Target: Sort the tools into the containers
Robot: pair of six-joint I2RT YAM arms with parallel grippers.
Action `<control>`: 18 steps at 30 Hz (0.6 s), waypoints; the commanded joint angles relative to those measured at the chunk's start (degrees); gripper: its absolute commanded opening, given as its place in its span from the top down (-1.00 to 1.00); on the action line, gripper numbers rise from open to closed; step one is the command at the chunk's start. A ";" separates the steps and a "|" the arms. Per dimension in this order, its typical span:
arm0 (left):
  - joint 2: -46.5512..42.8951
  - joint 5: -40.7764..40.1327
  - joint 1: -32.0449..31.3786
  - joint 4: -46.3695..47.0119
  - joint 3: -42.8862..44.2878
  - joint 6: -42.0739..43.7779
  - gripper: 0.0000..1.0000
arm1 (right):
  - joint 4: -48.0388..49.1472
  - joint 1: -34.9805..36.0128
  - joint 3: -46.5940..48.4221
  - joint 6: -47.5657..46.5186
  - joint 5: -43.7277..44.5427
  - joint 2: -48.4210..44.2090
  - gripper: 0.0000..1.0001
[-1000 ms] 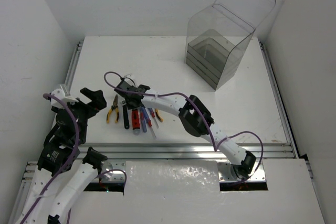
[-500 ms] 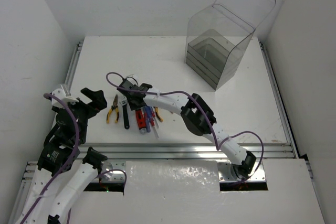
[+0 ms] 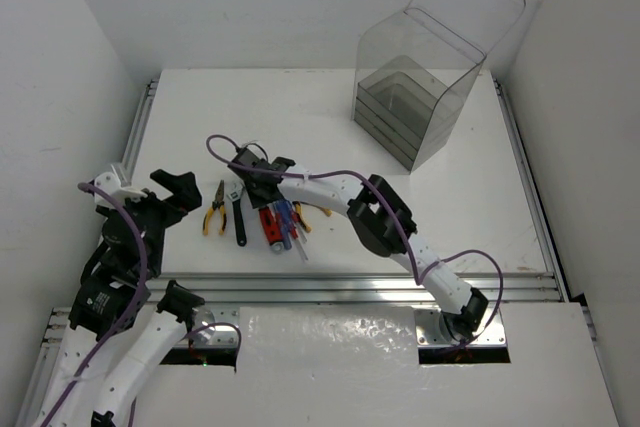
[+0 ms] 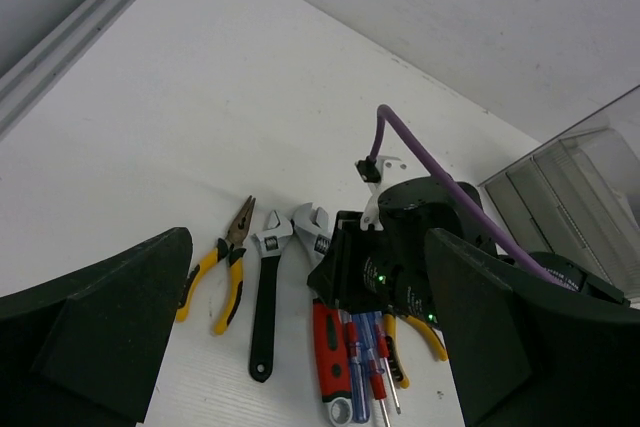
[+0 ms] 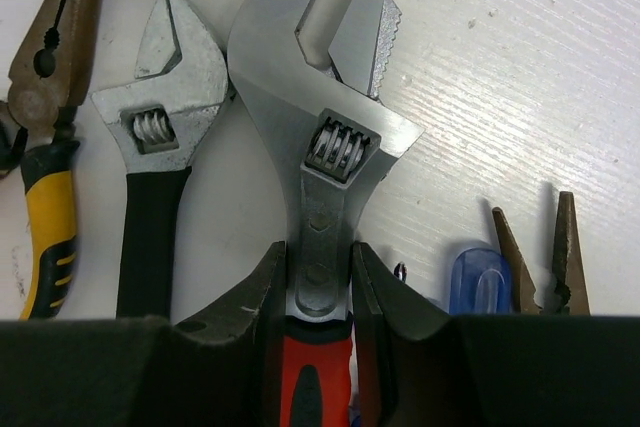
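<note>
- While the right gripper (image 5: 318, 292) is clamping it, the red wrench (image 5: 318, 137) is lying flat on the table (image 5: 520, 67). Its head is pointing away from the wrist camera and its neck is running straight back between the fingers.
- Right fingers (image 5: 262, 297) are sitting narrow, one pressing each side of the silver neck just above the red grip. They are gripping that wrench and touching no other tool that shows.
- Black wrench (image 5: 150, 147) is lying just beside the red one, on its left in the wrist view and parallel to it. The two heads are looking like they touch.
- Yellow pliers (image 5: 45, 197) are lying further left, just beside the black wrench.
- Blue screwdriver (image 5: 478, 285) and the second pliers' tips (image 5: 540, 247) are showing right of the fingers, near but apart from them.
- Red screwdrivers (image 4: 375, 372) are lying beside the red handle, packed close, seen from the left wrist.
- Left gripper (image 3: 180, 194) is hovering left of the tool pile, near the yellow pliers. Its jaws are spread wide, holding nothing and touching nothing.
- Box (image 3: 415, 87) is standing at the far right of the table, well apart from the tools, with its curved cover tipped up.
- Trays (image 3: 395, 102) are sitting stacked inside the box. Whether anything is lying in them cannot be told.
</note>
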 commanded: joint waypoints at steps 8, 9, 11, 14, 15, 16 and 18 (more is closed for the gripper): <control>-1.44 0.13 0.61 2.36 0.28 0.68 -0.99 | 11.65 -1.01 -10.53 0.51 -7.13 -11.44 1.00; -1.61 0.13 0.61 2.36 0.28 0.59 -1.00 | 12.87 -1.10 -10.80 0.60 -7.57 -11.88 1.00; -1.61 0.13 0.61 2.45 0.19 0.59 -1.00 | 14.63 -1.19 -13.07 0.95 -7.66 -13.89 1.00; -1.53 0.13 0.70 2.36 0.19 0.59 -1.00 | 19.73 -2.06 -18.08 2.70 -11.34 -16.44 1.00; -1.44 0.21 0.61 2.36 0.19 0.59 -0.99 | 22.17 -2.68 -20.27 3.14 -12.40 -17.84 1.00; -1.44 0.22 0.61 2.45 0.19 0.68 -0.99 | 23.77 -2.94 -21.25 3.15 -14.67 -18.47 1.00; -1.35 0.22 0.61 2.45 0.19 0.68 -0.99 | 25.71 -3.21 -22.57 3.15 -15.13 -19.78 1.00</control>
